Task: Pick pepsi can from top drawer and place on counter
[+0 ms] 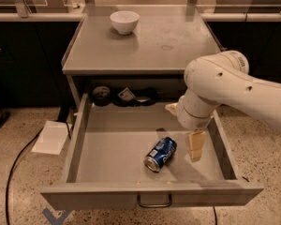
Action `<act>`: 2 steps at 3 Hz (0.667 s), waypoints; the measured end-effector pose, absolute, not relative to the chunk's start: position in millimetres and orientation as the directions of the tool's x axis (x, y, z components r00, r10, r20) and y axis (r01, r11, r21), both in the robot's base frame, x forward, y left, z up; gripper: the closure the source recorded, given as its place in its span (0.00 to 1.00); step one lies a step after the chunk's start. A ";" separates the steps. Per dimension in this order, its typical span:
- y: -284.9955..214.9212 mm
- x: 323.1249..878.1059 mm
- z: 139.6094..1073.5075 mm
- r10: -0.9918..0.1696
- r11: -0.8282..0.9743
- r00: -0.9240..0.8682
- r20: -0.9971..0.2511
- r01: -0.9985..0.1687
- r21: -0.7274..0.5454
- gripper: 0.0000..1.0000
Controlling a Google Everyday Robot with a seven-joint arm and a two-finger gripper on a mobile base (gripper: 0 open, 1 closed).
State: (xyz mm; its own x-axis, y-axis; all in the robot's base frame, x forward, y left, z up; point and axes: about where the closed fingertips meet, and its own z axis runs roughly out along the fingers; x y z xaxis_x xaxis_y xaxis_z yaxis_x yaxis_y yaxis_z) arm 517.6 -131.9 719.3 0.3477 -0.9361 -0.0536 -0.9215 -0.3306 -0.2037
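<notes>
The pepsi can [160, 154], blue with silver ends, lies on its side on the floor of the open top drawer [117, 149], right of the middle. My gripper [195, 147] hangs from the white arm inside the drawer, just to the right of the can and apart from it. Its pale fingers [195, 144] point down, close to the drawer floor. The counter [145, 41] is the grey tabletop above the drawer.
A white bowl [124, 21] stands at the counter's back left. Dark objects and a small packet [126, 95] lie at the drawer's rear under the counter. A curved handle [154, 203] is on the drawer front. White paper [51, 137] and a black cable lie on the floor at left.
</notes>
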 end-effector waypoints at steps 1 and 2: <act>-124.1 521.4 711.2 -0.918 -0.370 0.391 -0.072 -0.906 -0.205 0.00; -102.7 534.0 688.8 -0.878 -0.444 0.468 -0.100 -0.875 -0.194 0.00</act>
